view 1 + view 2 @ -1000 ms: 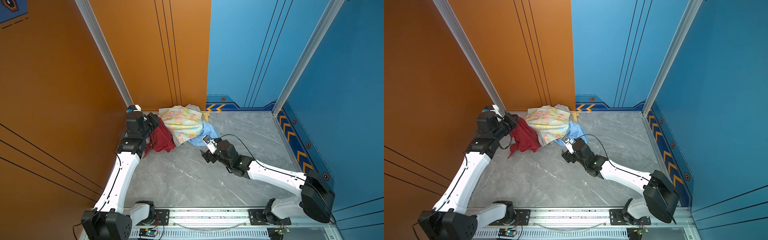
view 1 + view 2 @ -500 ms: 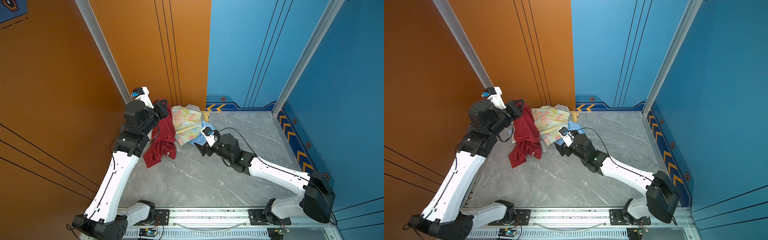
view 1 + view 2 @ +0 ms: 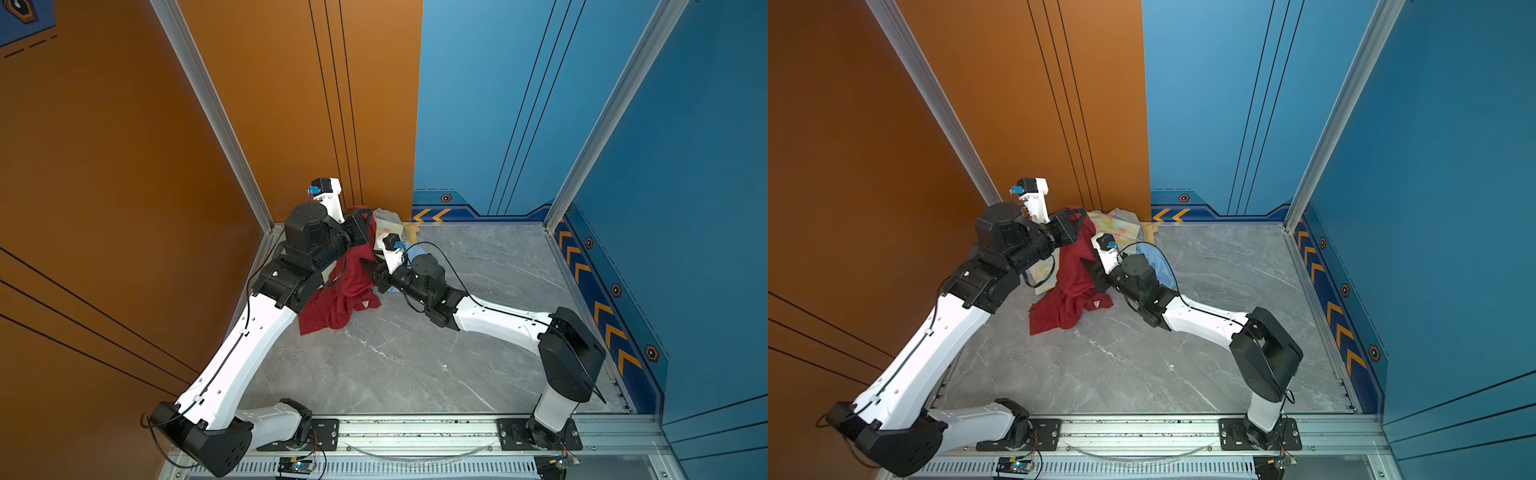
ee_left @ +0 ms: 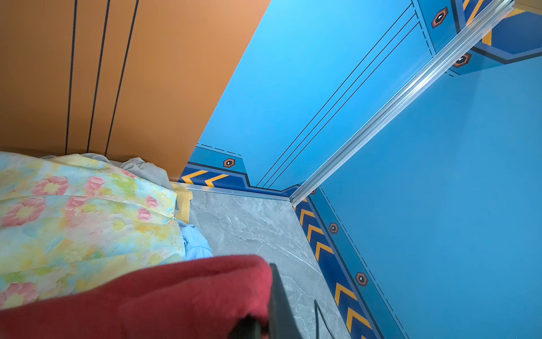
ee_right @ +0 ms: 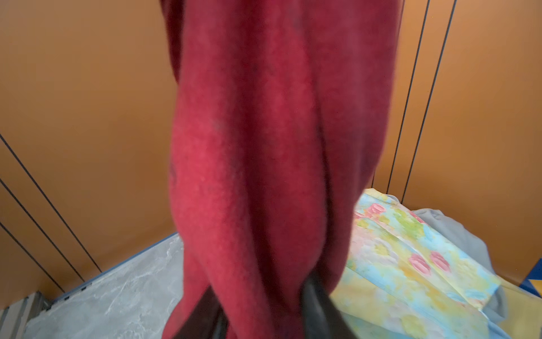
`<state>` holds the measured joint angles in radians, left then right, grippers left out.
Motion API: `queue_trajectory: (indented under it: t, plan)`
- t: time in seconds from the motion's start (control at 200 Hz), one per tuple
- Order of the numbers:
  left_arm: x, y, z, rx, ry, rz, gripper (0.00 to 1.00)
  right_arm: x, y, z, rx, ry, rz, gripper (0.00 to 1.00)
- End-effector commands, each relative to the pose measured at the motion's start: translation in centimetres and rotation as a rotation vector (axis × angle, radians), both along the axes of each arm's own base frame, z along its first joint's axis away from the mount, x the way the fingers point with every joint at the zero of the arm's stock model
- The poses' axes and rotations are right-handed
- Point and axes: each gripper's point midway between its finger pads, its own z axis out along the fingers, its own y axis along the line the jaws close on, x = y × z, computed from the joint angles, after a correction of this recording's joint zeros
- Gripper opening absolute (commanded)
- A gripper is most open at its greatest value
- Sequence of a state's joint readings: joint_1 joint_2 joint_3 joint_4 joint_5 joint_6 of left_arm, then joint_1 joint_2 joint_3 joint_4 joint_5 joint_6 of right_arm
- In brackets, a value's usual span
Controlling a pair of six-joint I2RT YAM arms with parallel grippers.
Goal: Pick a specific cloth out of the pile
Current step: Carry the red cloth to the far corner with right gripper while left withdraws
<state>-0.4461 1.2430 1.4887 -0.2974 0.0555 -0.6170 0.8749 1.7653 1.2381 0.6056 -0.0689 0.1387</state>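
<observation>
The cloth [image 3: 345, 291] [image 3: 1071, 291] is plain dark red. It hangs from my left gripper [image 3: 362, 226] [image 3: 1077, 220], which is raised near the back left corner and shut on its upper edge. The cloth's lower part trails on the grey floor. In the left wrist view, red fabric [image 4: 176, 299] bunches at the left gripper [image 4: 262, 320]. My right gripper [image 3: 368, 266] [image 3: 1088, 264] has reached across and pinches the hanging cloth midway. In the right wrist view, the cloth [image 5: 264, 146] runs between the closed-in jaws of the right gripper [image 5: 264, 311]. The pile [image 3: 388, 226] [image 3: 1121, 226] lies behind, against the wall.
The pile holds a yellow floral cloth [image 4: 88, 220] [image 5: 410, 264], a light blue cloth [image 3: 1154, 259] [image 4: 196, 240] and a grey piece [image 4: 140, 170]. Orange and blue walls close in the back and sides. The two arms stand close together over the back left of the floor.
My left gripper has lifted the red cloth higher, off the pile. My right gripper has moved left from the light blue cloth to the hanging red cloth and closed on it.
</observation>
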Motion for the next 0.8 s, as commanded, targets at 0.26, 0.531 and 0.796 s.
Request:
queue_trajectory:
  t: [0.26,0.531,0.796]
  plan:
    - [-0.1,3.1,-1.0,0.087,-0.026,0.082,0.00,-0.4,-4.7,4.8,0.166,0.055,-0.083,0.00]
    - [0.7,5.2,-3.9,0.195,0.014,0.145,0.09,-2.4,-9.2,8.4,0.169,0.107,-0.136,0.00]
    - [1.2,3.8,-9.7,0.307,0.127,0.063,0.44,-2.6,-13.9,9.5,0.088,0.120,-0.253,0.00]
